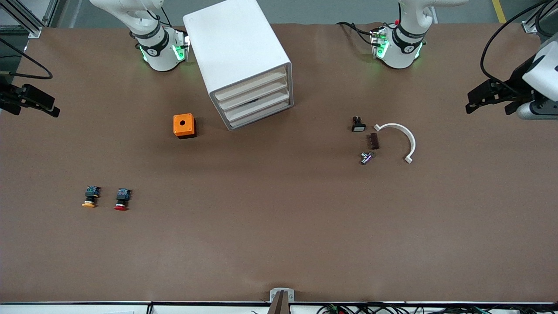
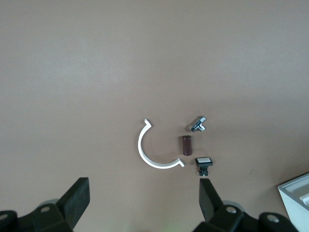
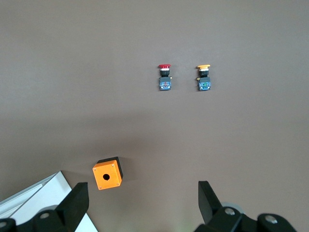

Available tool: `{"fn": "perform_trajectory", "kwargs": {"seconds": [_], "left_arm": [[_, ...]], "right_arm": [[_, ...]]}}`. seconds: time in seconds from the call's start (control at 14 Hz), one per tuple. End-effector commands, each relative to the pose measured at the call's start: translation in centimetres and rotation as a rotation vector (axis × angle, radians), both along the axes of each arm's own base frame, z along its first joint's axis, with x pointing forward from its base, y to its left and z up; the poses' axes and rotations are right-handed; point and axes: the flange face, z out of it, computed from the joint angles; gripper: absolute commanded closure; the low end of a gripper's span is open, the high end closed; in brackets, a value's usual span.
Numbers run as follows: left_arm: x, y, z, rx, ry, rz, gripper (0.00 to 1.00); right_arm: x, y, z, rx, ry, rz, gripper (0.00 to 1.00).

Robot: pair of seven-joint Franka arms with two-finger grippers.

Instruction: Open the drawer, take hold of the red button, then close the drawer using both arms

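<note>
The red-capped button (image 1: 121, 199) lies on the brown table toward the right arm's end, nearer the front camera than the orange box; it also shows in the right wrist view (image 3: 164, 77). The white drawer cabinet (image 1: 244, 56) stands between the arm bases with all its drawers (image 1: 257, 102) shut. My right gripper (image 1: 32, 107) hangs open and empty high over its end of the table; its jaws (image 3: 142, 188) stand wide apart. My left gripper (image 1: 488, 104) hangs open and empty over the left arm's end, and its own view shows it (image 2: 144, 186) wide open.
A yellow-capped button (image 1: 90, 197) lies beside the red one. An orange box with a hole (image 1: 184, 125) sits beside the cabinet. Toward the left arm's end lie a white arc (image 1: 399, 139), a black switch (image 1: 358, 124), a brown block (image 1: 374, 141) and a metal fitting (image 1: 366, 158).
</note>
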Motion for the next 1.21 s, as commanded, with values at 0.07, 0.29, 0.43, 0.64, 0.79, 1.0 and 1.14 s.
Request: {"fn": "perform_trajectory", "kwargs": {"seconds": [0.07,0.29,0.43,0.64,0.79,1.0,1.14], "left_arm": [[-2.9,0.5,0.1,0.033,-0.059,0.002,0.00],[-2.6,0.0,0.2,0.115,-0.080,-0.032,0.00],[-2.4,-1.3,0.1,0.155,-0.084,-0.057,0.00],[-2.3,-1.5,0.3,0.127,-0.086,-0.058,0.00],[-2.0,-1.5,0.6,0.100,-0.088,-0.054,0.00],[-2.0,0.2,0.6,0.006,-0.076,0.020,0.00],[-1.9,0.7,0.5,-0.013,-0.072,0.055,0.00]], "right_arm": [[-0.3,-0.2,0.2,0.004,-0.003,0.002,0.00],[-0.3,-0.4,0.2,0.005,-0.004,-0.004,0.00],[-0.3,-0.4,0.2,0.003,-0.004,-0.005,0.00],[-0.3,-0.4,0.3,0.000,-0.004,-0.003,0.00],[-0.3,-0.4,0.3,0.000,-0.004,-0.003,0.00],[-0.3,-0.5,0.3,-0.001,-0.005,-0.005,0.00],[-0.3,-0.5,0.3,-0.003,-0.005,-0.005,0.00]]}}
